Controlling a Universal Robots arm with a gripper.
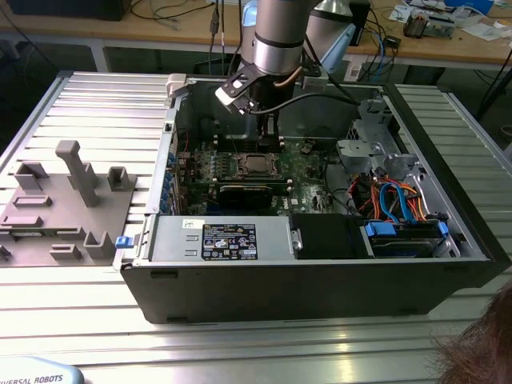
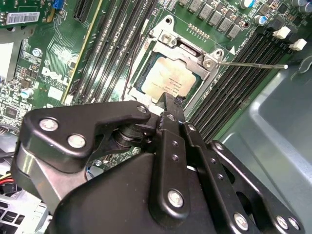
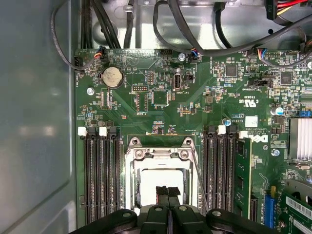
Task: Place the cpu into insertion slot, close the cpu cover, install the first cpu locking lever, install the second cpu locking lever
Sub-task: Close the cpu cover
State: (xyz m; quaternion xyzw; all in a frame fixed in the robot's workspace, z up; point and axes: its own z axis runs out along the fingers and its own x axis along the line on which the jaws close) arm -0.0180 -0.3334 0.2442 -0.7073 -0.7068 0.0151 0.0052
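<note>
Upper centre of the exterior view, the gripper (image 1: 269,134) hangs clenched, empty; in the second wrist view it hides one edge of the cpu (image 2: 170,80) and cpu cover (image 2: 185,46).

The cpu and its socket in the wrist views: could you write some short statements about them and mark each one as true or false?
1. The cpu lies in the insertion slot. True.
2. The cpu cover stands upright, open. False: it lies flat and frames the cpu.
3. The end effector has its fingers spread wide apart. False: they are shut together, over the cpu.
4. Long black memory slots run on both sides of the insertion slot. True.
</note>
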